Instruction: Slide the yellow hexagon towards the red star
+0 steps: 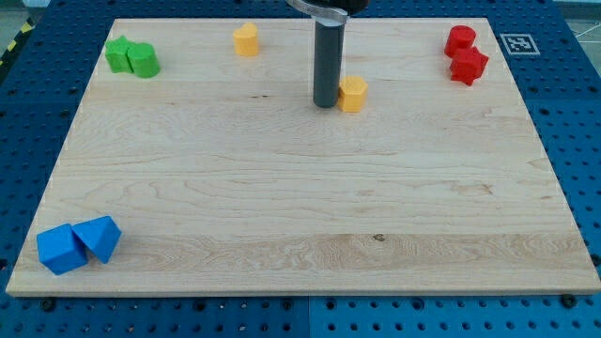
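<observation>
Yellow hexagon (352, 94) rests on the wooden counter (300, 207), touching my tip (326, 103) on its left. No jaws: a plain rod. Red star (469, 66) lies far right.

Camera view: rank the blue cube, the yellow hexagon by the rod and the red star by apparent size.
1. Blue cube, largest, as it lies nearest the view's bottom, likely closest to the camera.
2. Red star and yellow hexagon look alike; no ranking.
</observation>
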`<state>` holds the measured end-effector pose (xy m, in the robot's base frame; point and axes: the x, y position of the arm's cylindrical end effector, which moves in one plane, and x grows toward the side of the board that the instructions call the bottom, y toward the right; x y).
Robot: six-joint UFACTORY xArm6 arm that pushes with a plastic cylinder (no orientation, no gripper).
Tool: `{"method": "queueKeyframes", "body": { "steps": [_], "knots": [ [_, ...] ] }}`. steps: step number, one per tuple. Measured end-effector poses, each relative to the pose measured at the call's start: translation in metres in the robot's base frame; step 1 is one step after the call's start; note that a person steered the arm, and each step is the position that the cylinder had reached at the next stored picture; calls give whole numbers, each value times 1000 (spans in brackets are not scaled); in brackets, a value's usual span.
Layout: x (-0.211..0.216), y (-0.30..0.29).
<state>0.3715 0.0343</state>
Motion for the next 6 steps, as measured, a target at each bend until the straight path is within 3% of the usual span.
{"method": "queueKeyframes", "body": {
  "steps": [6],
  "knots": [
    [-7, 109]
  ]
}}
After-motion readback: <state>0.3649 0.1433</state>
